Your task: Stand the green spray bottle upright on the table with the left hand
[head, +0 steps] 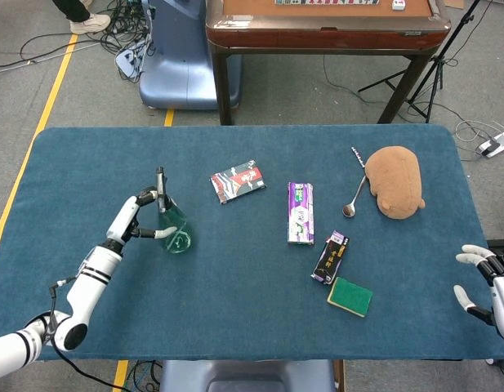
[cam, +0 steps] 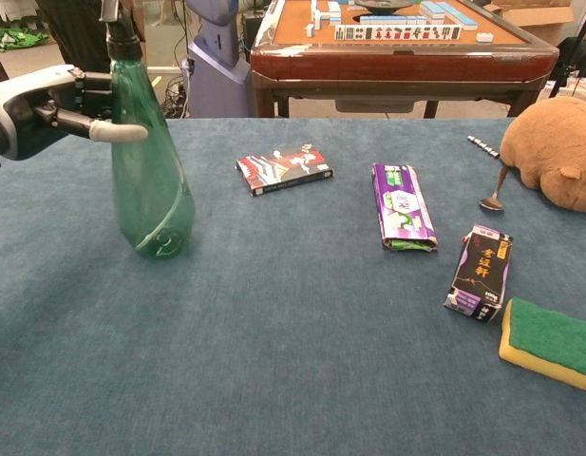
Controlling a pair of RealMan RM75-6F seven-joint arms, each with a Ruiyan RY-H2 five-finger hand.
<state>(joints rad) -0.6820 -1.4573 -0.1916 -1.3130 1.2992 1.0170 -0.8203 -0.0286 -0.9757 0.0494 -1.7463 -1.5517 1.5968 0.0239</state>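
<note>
The green spray bottle (head: 175,231) (cam: 151,185) stands upright on the blue table (head: 235,327), base on the cloth, black nozzle on top. My left hand (head: 134,217) (cam: 44,103) is at the bottle's upper part from the left. Its thumb crosses the front of the neck and the other fingers wrap behind, so it holds the bottle. My right hand (head: 487,283) is held above the table's near right edge, fingers apart and holding nothing; only the head view shows it.
A red packet (head: 237,181) lies just right of the bottle, then a purple packet (head: 301,212), a black box (head: 330,256) and a green-yellow sponge (head: 350,296). A brown plush (head: 396,181) and a spoon (head: 354,200) sit at the far right.
</note>
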